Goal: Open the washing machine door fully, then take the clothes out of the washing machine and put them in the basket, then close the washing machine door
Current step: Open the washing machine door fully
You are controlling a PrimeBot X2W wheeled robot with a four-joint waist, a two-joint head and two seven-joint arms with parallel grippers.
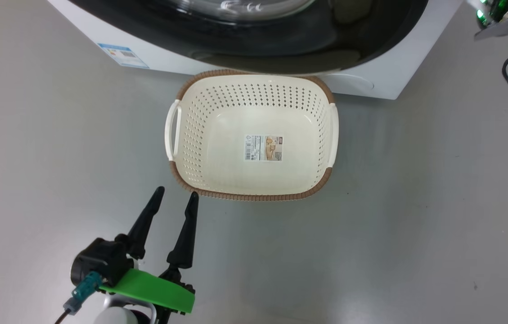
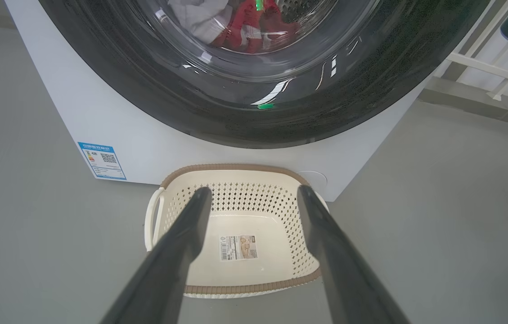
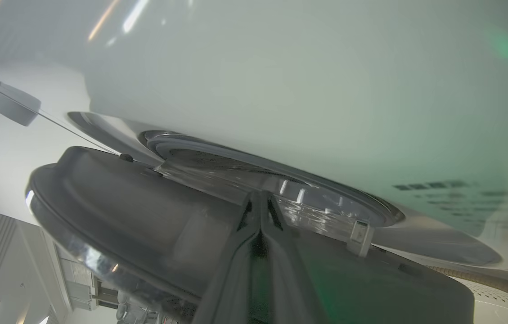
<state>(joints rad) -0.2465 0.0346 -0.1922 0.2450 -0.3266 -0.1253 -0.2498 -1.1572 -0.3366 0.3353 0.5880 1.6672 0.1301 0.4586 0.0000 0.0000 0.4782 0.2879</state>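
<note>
The washer (image 2: 146,148) stands far, its door (image 2: 218,117) slightly ajar, with the clothes (image 2: 247,24) inside behind the glass. The basket (image 1: 254,197) sits just before it. The left gripper (image 1: 177,192), at near left, has its fingers apart. The right gripper (image 3: 260,202) has its fingers together at the door.

The washing machine (image 1: 404,63) is white with a small blue label (image 1: 123,55) at its left. Its door (image 1: 280,42) has a shiny black rim. The clothes (image 2: 245,22) are red and white. The basket (image 1: 191,148) is cream with rows of little holes, a brown rim and white handles. The floor (image 1: 415,225) is grey. The left gripper (image 1: 177,192) has black fingers (image 1: 146,220) and a green part.
</note>
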